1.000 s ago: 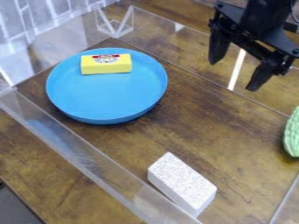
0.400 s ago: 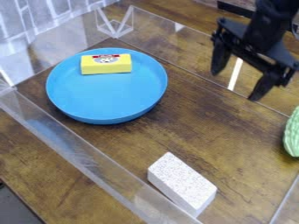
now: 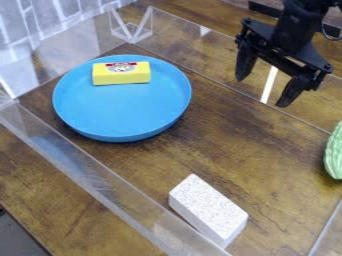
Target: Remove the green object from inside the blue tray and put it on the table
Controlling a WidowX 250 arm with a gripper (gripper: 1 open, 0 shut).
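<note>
The light green bumpy object (image 3: 333, 152) lies on the dark wood-grain table (image 3: 241, 150) at the right edge of the view, partly cut off by the frame. The round blue tray (image 3: 122, 103) sits at left centre and holds only a yellow labelled block (image 3: 122, 72) near its far rim. My black gripper (image 3: 266, 85) hangs open above the table at the upper right, between tray and green object, with nothing between its two fingers. It touches neither thing.
A white speckled sponge-like block (image 3: 209, 207) lies near the front. Clear acrylic walls (image 3: 80, 165) edge the tabletop along the left front and the back.
The gripper has shifted slightly left and toward the back, staying open. The green object, tray and blocks have not moved.
</note>
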